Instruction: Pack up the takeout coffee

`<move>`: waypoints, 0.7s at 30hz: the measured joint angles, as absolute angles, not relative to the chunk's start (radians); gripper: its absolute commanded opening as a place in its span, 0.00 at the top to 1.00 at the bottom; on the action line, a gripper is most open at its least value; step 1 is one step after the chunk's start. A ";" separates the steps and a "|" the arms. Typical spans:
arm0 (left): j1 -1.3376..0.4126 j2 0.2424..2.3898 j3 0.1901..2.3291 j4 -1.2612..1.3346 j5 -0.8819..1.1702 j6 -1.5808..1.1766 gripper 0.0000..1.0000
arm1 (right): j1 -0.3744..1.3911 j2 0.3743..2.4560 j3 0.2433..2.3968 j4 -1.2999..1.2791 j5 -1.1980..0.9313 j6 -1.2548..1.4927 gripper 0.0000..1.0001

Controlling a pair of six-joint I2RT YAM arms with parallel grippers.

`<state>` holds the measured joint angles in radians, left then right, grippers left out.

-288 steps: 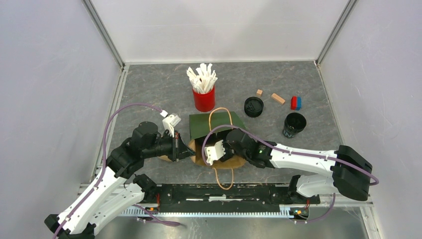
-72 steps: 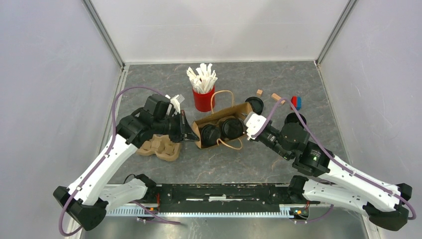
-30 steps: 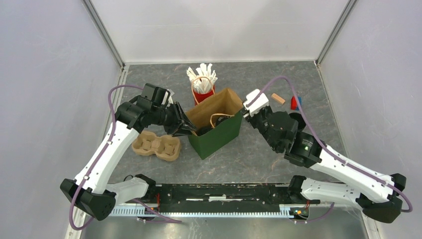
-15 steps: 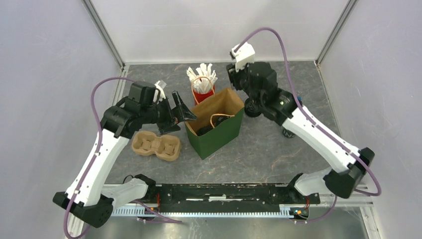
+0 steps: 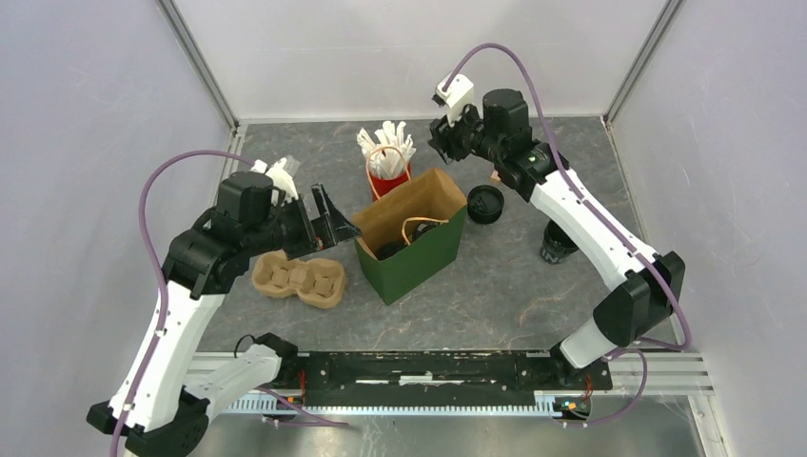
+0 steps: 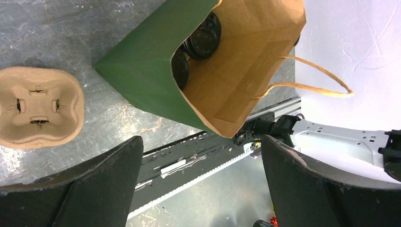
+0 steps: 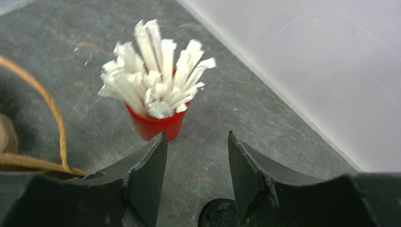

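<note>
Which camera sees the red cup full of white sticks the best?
The right wrist view: the red cup sits big and clear in the middle. The top view shows it small, with the green bag and its handle partly in front. The left wrist view does not show it.

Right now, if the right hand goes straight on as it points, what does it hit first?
The right hand would likely meet the red cup of white sticks first; depth unclear.
</note>
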<state>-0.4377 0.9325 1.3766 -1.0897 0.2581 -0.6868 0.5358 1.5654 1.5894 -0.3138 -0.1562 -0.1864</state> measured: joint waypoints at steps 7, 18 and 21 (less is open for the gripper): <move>-0.438 0.859 1.304 -1.106 0.232 -0.687 0.00 | 0.526 1.590 1.515 -0.247 -0.362 -0.299 0.47; -0.438 0.886 1.323 -1.115 0.210 -0.682 0.00 | 0.522 1.741 1.629 -0.241 -0.505 -0.401 0.47; -0.438 0.884 1.325 -1.121 0.208 -0.673 0.00 | 0.521 1.764 1.654 -0.252 -0.516 -0.426 0.47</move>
